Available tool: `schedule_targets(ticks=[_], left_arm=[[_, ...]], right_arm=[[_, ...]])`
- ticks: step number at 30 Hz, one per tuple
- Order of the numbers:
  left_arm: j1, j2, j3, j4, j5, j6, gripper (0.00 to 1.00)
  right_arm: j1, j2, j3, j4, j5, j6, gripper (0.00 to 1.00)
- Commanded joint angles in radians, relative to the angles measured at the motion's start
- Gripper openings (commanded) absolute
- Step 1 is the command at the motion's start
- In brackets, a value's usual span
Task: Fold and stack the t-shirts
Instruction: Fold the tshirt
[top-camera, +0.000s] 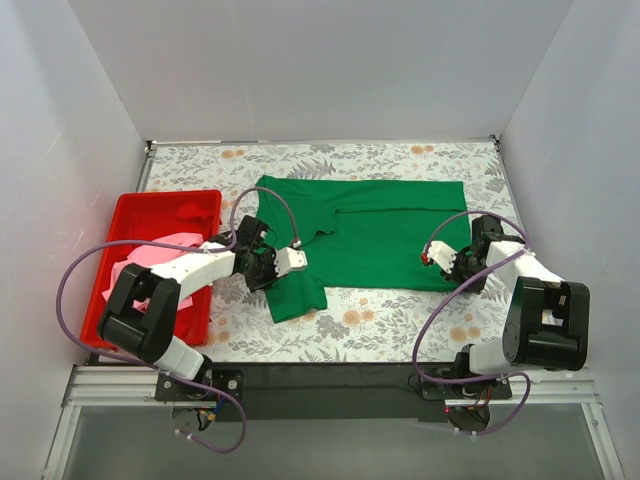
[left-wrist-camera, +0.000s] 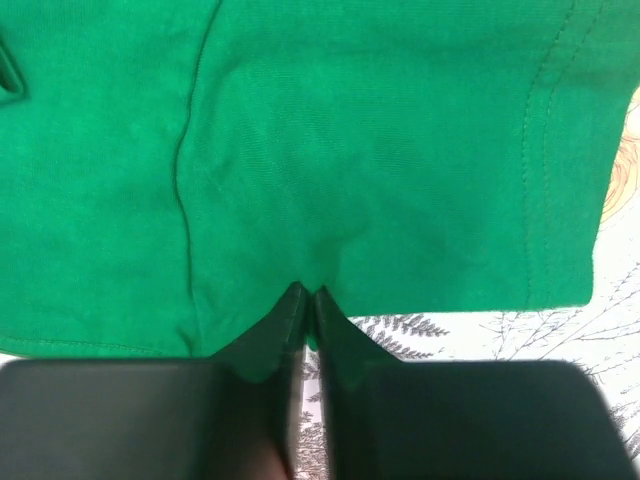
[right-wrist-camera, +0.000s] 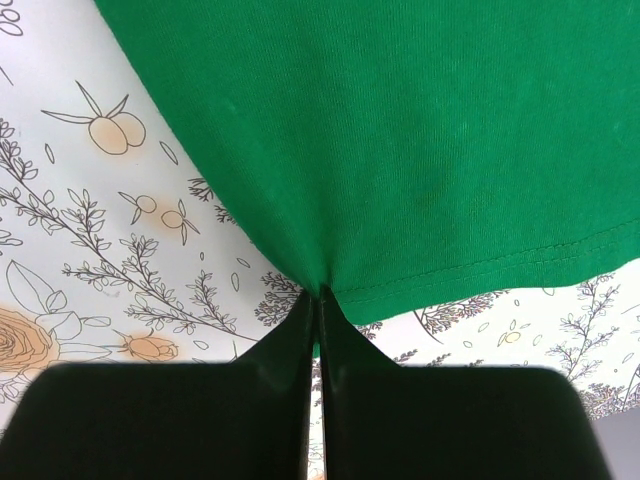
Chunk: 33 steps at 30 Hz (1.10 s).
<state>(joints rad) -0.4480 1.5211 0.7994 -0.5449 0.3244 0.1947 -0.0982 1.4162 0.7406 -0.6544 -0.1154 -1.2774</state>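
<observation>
The green t-shirt (top-camera: 380, 235) lies partly folded across the middle of the floral table, one sleeve reaching toward the front left. My left gripper (top-camera: 280, 262) is shut on the edge of that sleeve; in the left wrist view the cloth (left-wrist-camera: 380, 150) bunches between the closed fingertips (left-wrist-camera: 308, 292). My right gripper (top-camera: 432, 258) is shut on the shirt's front right hem; the right wrist view shows the stitched hem (right-wrist-camera: 480, 265) pinched at my gripper (right-wrist-camera: 320, 292). The pink t-shirt (top-camera: 150, 258) lies crumpled in the red tray.
The red plastic tray (top-camera: 160, 205) stands at the left side of the table, beside the left arm. White walls enclose the table on three sides. The floral tablecloth (top-camera: 400, 325) shows in front of the shirt.
</observation>
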Motion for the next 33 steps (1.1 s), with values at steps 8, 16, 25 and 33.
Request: schedule_targets(ticks=[8, 16, 25, 33], left_arm=[[-0.015, -0.073, 0.027, -0.256, 0.041, 0.028, 0.00], [-0.017, -0.136, 0.129, -0.392, 0.079, 0.008, 0.00], [0.017, -0.049, 0.282, -0.386, 0.077, 0.008, 0.00], [0.095, 0.088, 0.443, -0.403, 0.100, 0.045, 0.00]], right_arm=[[-0.049, -0.115, -0.040, -0.077, -0.030, -0.037, 0.01], [-0.093, -0.163, 0.003, -0.136, -0.063, -0.076, 0.01], [-0.126, -0.060, 0.161, -0.160, -0.092, -0.082, 0.01], [-0.129, 0.055, 0.282, -0.168, -0.095, -0.086, 0.01]])
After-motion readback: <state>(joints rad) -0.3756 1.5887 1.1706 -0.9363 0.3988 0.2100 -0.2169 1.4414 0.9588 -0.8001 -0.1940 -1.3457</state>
